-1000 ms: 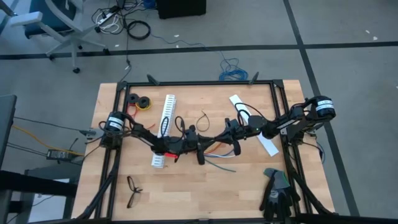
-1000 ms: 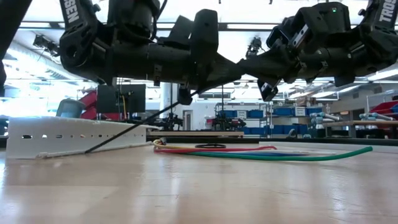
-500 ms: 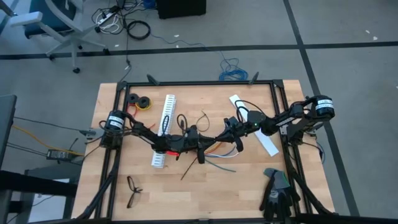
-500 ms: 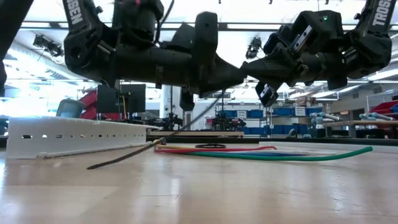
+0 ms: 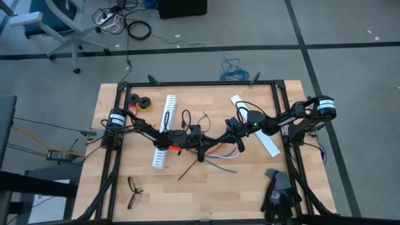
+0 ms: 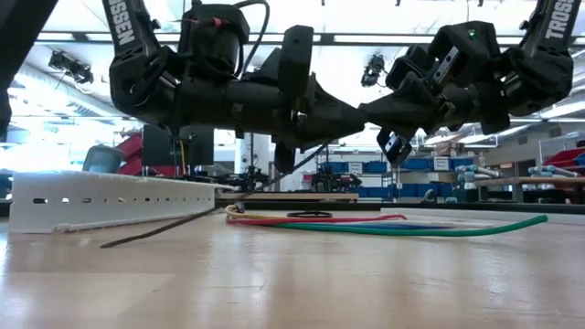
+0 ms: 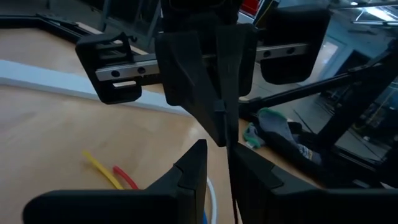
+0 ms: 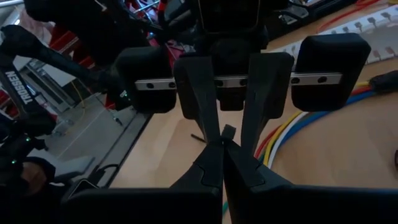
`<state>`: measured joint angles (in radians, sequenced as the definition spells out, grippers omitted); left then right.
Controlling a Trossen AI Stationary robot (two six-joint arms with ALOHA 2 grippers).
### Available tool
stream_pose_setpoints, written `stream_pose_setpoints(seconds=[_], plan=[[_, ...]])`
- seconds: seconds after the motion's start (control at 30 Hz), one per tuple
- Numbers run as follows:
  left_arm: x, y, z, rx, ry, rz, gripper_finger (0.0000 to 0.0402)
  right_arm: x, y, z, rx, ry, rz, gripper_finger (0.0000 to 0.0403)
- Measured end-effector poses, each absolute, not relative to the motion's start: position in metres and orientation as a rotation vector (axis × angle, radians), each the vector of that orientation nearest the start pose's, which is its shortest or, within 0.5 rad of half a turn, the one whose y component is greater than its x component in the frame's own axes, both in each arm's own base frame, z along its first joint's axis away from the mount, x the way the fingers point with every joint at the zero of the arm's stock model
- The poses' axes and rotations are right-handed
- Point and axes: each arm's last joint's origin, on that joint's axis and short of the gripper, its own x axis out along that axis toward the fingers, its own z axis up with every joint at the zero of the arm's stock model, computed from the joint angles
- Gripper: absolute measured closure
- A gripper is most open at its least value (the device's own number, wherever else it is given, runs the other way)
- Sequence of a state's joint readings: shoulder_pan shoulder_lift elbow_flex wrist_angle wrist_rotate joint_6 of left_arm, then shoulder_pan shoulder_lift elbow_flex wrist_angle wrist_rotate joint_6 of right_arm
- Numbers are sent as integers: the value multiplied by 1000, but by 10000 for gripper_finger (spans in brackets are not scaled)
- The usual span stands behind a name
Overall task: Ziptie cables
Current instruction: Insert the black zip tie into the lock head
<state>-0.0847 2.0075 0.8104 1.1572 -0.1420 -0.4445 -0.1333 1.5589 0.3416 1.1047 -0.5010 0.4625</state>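
Tip to tip above the cables (image 6: 384, 222), our left gripper (image 5: 199, 140) is part open around one ziptie and right gripper (image 5: 232, 132) pinches it. We judge the right gripper's hold steadies it; its loose end trails to the table (image 6: 292, 283) below the left gripper.

Even overhead light falls on the table (image 5: 250, 181), while bright ceiling lights behind the low view leave both arms as dark silhouettes.

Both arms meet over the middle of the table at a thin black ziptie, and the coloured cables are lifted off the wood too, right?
Not quite. The cables lie flat on the table, as the low view shows. The left gripper and right gripper do meet mid-table on the ziptie.
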Motion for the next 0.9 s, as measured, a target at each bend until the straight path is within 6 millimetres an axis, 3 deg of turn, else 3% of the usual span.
stream_pose_setpoints(seconds=[0.2, 0.4, 0.7, 0.9], plan=[[372, -26, 132, -444, 31, 55, 332, 250, -20, 147, 493, 197, 335, 403], [372, -26, 132, -433, 39, 53, 393, 250, -20, 147, 493, 201, 334, 403], [369, -35, 132, -442, -13, 193, 399, 249, -28, 147, 496, 194, 294, 403], [356, -39, 134, -468, -135, 320, 400, 240, -29, 138, 493, 239, 239, 403]])
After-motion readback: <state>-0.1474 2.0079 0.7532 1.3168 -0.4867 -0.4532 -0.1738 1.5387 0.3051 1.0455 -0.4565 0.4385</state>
